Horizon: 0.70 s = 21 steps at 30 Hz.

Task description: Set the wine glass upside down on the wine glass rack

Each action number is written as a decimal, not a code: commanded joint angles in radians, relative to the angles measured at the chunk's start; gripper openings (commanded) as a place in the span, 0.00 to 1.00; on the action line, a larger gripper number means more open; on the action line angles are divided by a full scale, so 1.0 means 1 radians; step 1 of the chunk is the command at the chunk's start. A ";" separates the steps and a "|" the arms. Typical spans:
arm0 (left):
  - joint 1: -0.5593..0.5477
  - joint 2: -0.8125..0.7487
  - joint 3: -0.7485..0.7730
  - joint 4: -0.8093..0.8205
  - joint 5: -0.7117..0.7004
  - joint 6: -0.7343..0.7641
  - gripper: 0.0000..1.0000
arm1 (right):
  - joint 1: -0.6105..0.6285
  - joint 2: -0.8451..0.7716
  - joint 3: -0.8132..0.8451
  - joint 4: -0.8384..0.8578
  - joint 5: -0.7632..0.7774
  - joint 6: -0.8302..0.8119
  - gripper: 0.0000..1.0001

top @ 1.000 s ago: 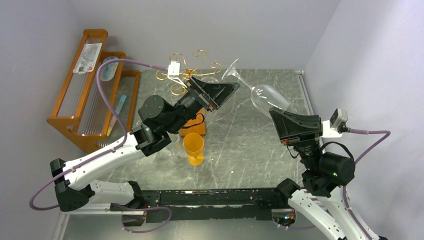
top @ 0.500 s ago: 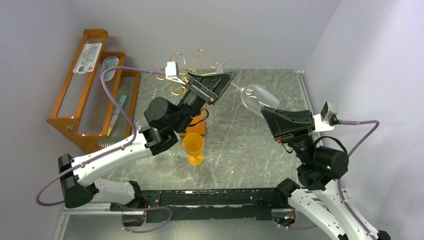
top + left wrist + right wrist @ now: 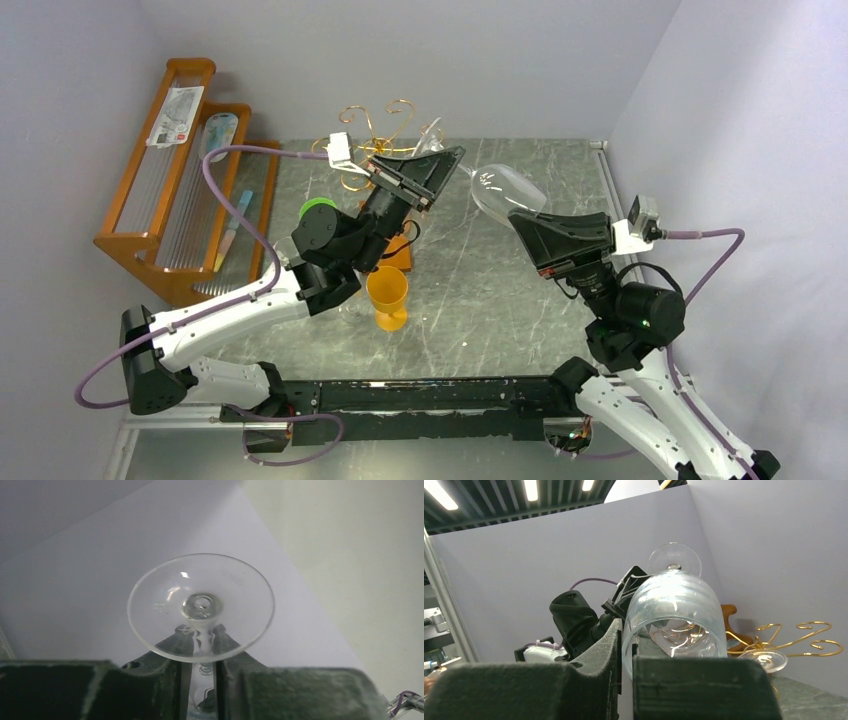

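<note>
Grey marbled table (image 3: 520,300), enclosed by plain pale walls. Reference landmark: the gold wire rack (image 3: 378,130) (image 3: 796,641) at the far edge, its orange-brown base partly hidden under the left arm. Glass (image 3: 503,190) (image 3: 201,605) (image 3: 674,612): held in the air just right of the rack, lying close to horizontal, foot toward the rack and bowl pointing away from it. In the top view the foot overlaps the rack's right-hand curl, and contact cannot be determined. Left gripper (image 3: 445,163) (image 3: 202,652): closing on the stem directly below the foot. Its wrist view shows a finger on each side of the stem and the round foot beyond the tips. Right gripper (image 3: 522,215) (image 3: 627,655): closed on the bowl's rim, the glass wall pinched between the two fingers, at the end farthest from the rack. Goblet (image 3: 387,293): orange, upright on the table, just in front of the rack's base. Shelf (image 3: 180,180): stepped, wooden, left of the rack against the wall.
</note>
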 commanded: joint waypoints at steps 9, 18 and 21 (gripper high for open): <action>-0.001 -0.097 -0.053 0.088 -0.103 0.172 0.05 | 0.002 -0.019 0.002 -0.106 0.057 0.021 0.34; -0.001 -0.157 -0.026 -0.085 0.005 0.370 0.05 | 0.003 -0.046 0.096 -0.453 0.150 -0.019 0.67; -0.001 -0.187 -0.036 -0.148 0.050 0.415 0.05 | 0.002 -0.035 0.153 -0.542 0.155 -0.055 0.71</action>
